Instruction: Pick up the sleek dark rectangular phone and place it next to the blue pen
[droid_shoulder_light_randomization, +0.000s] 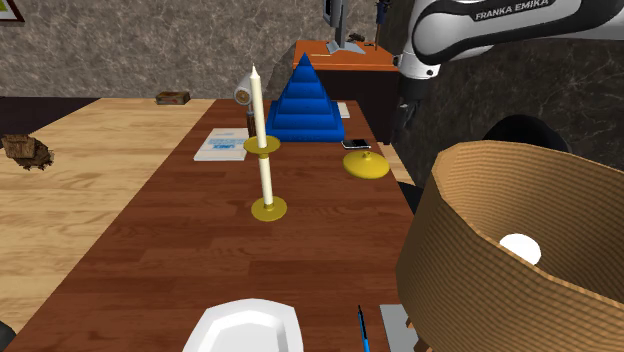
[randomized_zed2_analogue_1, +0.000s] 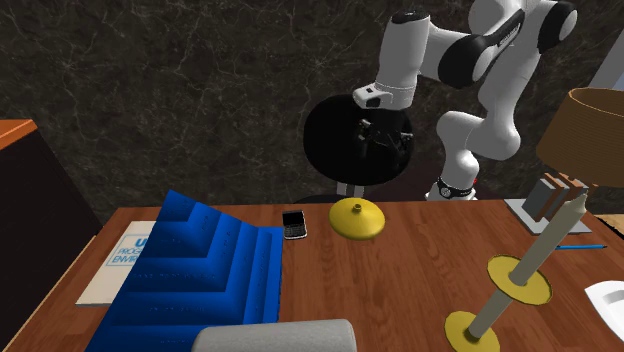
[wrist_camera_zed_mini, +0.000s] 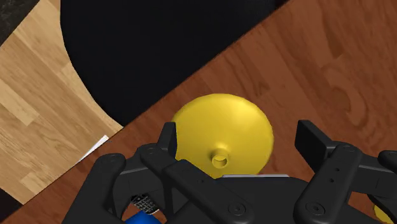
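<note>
It is a room in a home: a wooden surface (droid_shoulder_light_randomization: 200, 250) with a candle (droid_shoulder_light_randomization: 258, 110), a lamp (droid_shoulder_light_randomization: 500, 290), plank floor (droid_shoulder_light_randomization: 90, 180) and dark stone walls (droid_shoulder_light_randomization: 130, 50).

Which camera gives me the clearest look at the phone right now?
The second exterior view: the phone lies flat and unblocked on the table, between the blue pyramid and the yellow funnel. The shoulder view shows it as a thin dark slab just behind the funnel. The wrist view gives at most a sliver, possibly its keypad.
</note>
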